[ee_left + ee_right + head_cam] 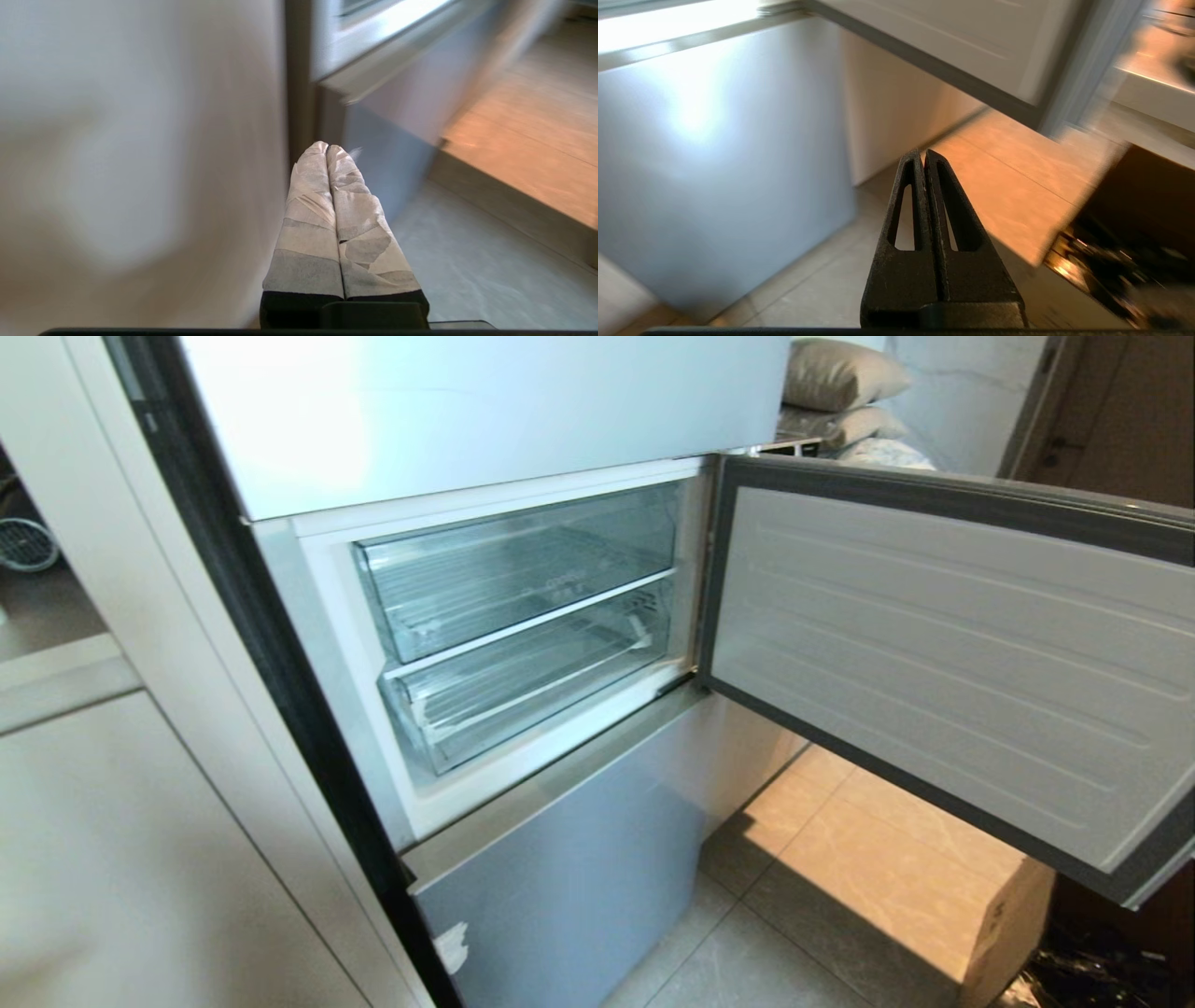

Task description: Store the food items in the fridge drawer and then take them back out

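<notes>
Head view. Fridge (485,420): middle compartment open, its door (952,653) swung out to the right, ribbed inner face showing. Two clear drawers stacked inside, both pushed in. Upper drawer (513,569): ribbed floor, nothing visible in it. Lower drawer (532,686): nothing visible in it either. Which of the two is the shallow one cannot be told from this angle. No food item in sight in any view. Grey bottom door (560,887) shut below the compartment. Pale cabinet (140,859) to the left of the fridge. Tiled floor (840,859) to the right, partly sunlit, with a cardboard box (1008,924) under the open door. Pillows (840,392) stacked at the back. Neither arm shows here.

Left wrist view. Left gripper (327,149): fingers (308,214) wrapped in pale tape, pressed together, holding nothing. It hangs low, tips near the corner where cabinet and bottom door meet, well above the floor.

Right wrist view. Right gripper (923,156): black slotted fingers (962,219) closed tip to tip, empty. It hangs low before the bottom door, beneath the open door's lower edge, over the floor.
</notes>
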`<state>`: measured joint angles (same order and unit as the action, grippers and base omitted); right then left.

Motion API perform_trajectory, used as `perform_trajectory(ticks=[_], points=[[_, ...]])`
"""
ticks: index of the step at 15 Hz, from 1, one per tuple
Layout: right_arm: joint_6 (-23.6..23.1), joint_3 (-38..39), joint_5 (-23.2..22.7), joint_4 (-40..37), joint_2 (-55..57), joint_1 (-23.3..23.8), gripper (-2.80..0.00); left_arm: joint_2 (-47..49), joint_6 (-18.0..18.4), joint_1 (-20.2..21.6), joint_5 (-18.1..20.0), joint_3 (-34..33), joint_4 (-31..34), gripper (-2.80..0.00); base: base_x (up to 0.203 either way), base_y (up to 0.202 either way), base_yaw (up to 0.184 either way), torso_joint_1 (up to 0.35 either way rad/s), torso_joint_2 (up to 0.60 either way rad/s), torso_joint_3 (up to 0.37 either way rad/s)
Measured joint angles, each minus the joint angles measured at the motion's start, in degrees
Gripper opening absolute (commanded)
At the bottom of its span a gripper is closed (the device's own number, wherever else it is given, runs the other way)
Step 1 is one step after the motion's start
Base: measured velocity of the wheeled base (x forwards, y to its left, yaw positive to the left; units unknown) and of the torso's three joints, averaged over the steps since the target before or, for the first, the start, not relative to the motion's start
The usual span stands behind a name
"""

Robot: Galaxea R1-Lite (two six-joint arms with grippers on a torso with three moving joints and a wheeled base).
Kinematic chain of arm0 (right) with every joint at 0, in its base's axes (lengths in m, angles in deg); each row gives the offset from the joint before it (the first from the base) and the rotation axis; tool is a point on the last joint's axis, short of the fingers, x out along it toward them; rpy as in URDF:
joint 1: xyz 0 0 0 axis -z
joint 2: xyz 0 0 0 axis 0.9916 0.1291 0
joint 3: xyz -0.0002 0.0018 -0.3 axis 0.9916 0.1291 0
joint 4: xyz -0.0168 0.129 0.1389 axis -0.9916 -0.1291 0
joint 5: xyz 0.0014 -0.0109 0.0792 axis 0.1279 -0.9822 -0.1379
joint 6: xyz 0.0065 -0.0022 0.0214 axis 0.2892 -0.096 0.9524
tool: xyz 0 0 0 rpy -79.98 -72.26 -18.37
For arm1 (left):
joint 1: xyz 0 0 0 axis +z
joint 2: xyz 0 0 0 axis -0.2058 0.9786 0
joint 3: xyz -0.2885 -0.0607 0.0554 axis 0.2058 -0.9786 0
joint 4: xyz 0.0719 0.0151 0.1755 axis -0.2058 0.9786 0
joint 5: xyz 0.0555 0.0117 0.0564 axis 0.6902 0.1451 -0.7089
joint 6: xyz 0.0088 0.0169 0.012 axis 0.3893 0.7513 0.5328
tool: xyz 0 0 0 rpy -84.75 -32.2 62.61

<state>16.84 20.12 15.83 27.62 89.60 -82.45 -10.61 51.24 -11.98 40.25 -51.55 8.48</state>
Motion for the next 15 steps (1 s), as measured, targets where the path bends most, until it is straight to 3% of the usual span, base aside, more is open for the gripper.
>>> perform_trajectory(ticks=[15], points=[[0.1, 0.0, 0.0, 0.0, 0.0, 0.0, -2.8, 0.0, 0.0, -0.1, 0.0, 0.0, 0.0, -2.8, 0.002, -0.008, 0.175, 0.002, 0.0, 0.001]])
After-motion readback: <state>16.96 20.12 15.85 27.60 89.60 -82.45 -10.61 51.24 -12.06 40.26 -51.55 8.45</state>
